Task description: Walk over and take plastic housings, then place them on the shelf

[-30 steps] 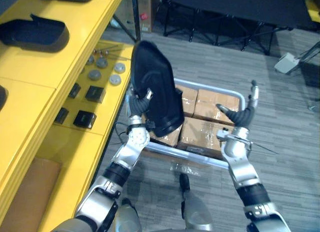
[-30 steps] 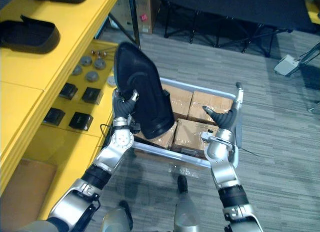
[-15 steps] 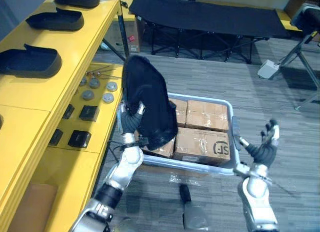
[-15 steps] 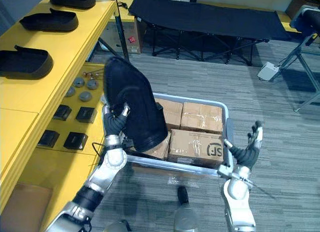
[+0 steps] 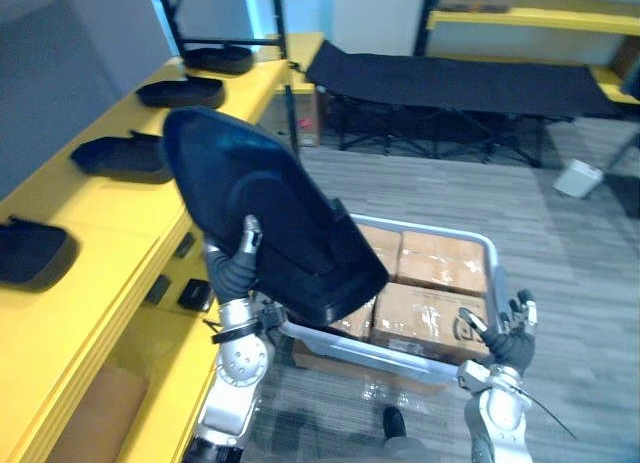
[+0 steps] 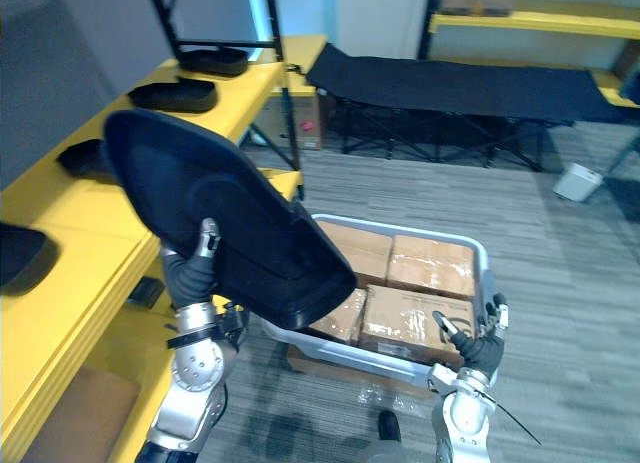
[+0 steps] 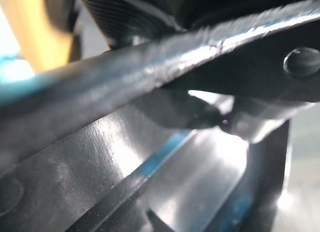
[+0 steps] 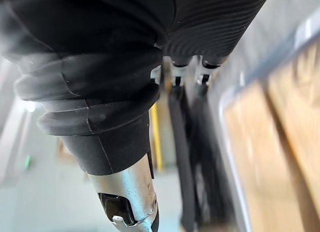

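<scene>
A shelf (image 5: 110,223) runs along the left, from 7 to 11 o'clock, with a row of housings (image 5: 120,155) on it. At centre, the left hand (image 5: 235,271) grips a raised housing (image 5: 275,218). A bin (image 5: 497,281) of cardboard boxes (image 5: 440,265) lies at 4 o'clock. The right hand (image 5: 511,340) hangs at 4 o'clock, just beside the bin. A cot (image 5: 450,83) stands behind at 1 o'clock.

- Grey plastic bin (image 5: 380,348), on the floor; open top.
- Cardboard boxes (image 5: 443,263), taped, packed side by side inside the bin; one more flat box lies beneath it.
- Folding cot (image 5: 460,83), black fabric on black crossed legs, beyond the bin.
- Small white box (image 5: 578,178), on the floor, in front of the cot's right end.
- Small black blocks (image 5: 194,295), left of the bin.
- Brown cardboard sheet (image 5: 85,423), lower left.
- Grey wood-pattern floor (image 5: 450,193).
</scene>
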{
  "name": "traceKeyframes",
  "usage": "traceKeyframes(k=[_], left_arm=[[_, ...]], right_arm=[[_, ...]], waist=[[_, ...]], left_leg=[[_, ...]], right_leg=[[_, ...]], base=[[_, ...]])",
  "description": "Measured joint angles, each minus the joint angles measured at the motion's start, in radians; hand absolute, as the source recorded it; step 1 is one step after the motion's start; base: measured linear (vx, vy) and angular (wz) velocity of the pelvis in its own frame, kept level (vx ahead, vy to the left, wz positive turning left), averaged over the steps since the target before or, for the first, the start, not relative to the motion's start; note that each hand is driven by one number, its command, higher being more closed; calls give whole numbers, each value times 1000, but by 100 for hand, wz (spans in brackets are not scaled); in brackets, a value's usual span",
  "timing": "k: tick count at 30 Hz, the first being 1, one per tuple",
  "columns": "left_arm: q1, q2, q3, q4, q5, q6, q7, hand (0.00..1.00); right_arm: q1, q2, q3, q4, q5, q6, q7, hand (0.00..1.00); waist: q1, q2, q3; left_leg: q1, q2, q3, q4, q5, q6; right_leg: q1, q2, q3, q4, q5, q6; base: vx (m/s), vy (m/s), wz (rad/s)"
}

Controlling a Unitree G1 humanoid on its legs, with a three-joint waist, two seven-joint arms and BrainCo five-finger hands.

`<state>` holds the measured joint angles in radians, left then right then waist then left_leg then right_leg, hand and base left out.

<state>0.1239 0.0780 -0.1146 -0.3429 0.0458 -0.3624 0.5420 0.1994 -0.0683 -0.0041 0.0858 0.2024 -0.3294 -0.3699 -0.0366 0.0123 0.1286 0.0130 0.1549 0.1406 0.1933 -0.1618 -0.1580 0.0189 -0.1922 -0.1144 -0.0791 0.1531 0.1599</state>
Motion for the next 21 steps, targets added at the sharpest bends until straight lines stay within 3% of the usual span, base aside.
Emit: traceKeyframes(k=[6,11,14,17,18,19,20,21], left_arm=[[168,-9,232,-118,-27,-3,-30,100],[252,-14,357,-145,-50,-15,-117,100],[268,-22,367,-167,-102,-29,-207,100],[262,-21,357,-169,-137,-51,-278,100],[245,-13,340,-168,-148,-51,-295,100],[227,-4,329,-163,-159,-51,-309,100],[170,5,295,-127,-199,-57,-361,100],[151,4,276,-110,-219,-58,-380,100]], right_arm=[[-214,-42,113,79,-2,-10,33,0],[-295,-46,151,76,-2,-14,41,0],[-250,-51,135,35,-2,35,20,0],[-187,-51,61,-10,-8,51,22,0],[-157,-50,5,-29,-24,53,23,0],[-140,-47,-32,-40,-28,53,23,0],[-95,-48,-116,-59,-30,53,20,0],[-78,-54,-149,-64,-30,53,18,0]], waist=[[134,-14,-7],[192,-44,-22],[170,-42,-21],[154,-48,-25],[140,-52,-27],[126,-50,-18],[79,-38,0],[69,-30,7]], left_leg=[[-19,-34,-146,-58,68,4],[-52,-64,-241,-85,82,9],[-87,-70,-367,-80,97,19],[-123,-83,-438,-83,127,4],[-155,-89,-418,-86,144,39],[-172,-86,-367,-91,153,95],[-192,-36,-160,-94,190,185],[-190,-21,-87,-93,219,195]], right_leg=[[63,-23,-164,-1,-7,2],[85,-41,-243,10,-54,15],[83,4,-159,116,-186,20],[90,-1,-239,188,-237,7],[100,-11,-301,196,-243,1],[116,-20,-345,198,-245,-1],[152,-41,-426,225,-250,-6],[167,-52,-444,244,-255,-4]], base=[[-13,-8,72],[-35,14,59],[36,-44,101],[87,-95,120],[58,-30,122],[67,-12,216],[54,35,201],[90,107,215]])
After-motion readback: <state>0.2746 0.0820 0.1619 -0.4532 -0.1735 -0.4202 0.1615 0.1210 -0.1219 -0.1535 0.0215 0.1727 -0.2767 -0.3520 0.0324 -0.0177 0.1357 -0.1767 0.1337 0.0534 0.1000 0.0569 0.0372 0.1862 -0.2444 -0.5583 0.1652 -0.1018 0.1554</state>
